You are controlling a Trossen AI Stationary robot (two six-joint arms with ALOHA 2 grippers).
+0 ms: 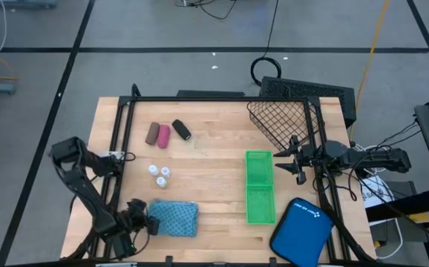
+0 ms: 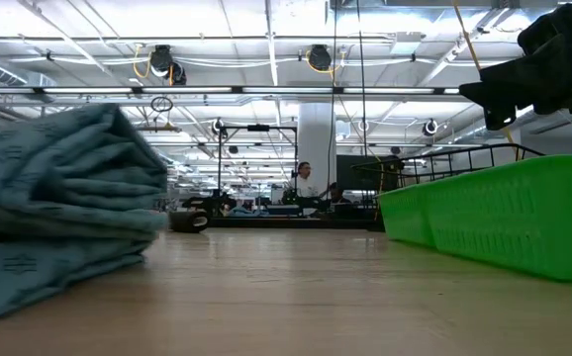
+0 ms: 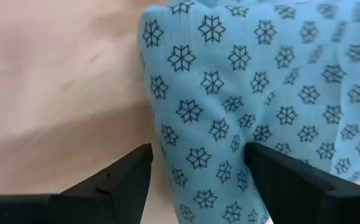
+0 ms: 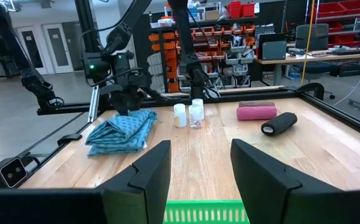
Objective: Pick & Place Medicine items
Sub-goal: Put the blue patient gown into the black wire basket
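Teal-blue pouch (image 3: 255, 93) with star print, close under the left tool (image 1: 142, 221), fingers spread wide at its edge, one finger (image 3: 114, 183) over bare wood surface (image 1: 214, 174), the other (image 3: 292, 180) over the fabric; nothing gripped. Lying at the near left of the surface. Farther back, brown roll (image 1: 152, 133), pink roll (image 1: 164, 136) and black roll (image 1: 182, 130) side by side, with three small white bottles (image 1: 159, 173) between rolls and pouch. Right tool (image 1: 297, 163) open and empty, hovering just beside the green tray (image 1: 258, 185), wire basket (image 1: 283, 122) behind, blue case (image 1: 300, 233) at near right.
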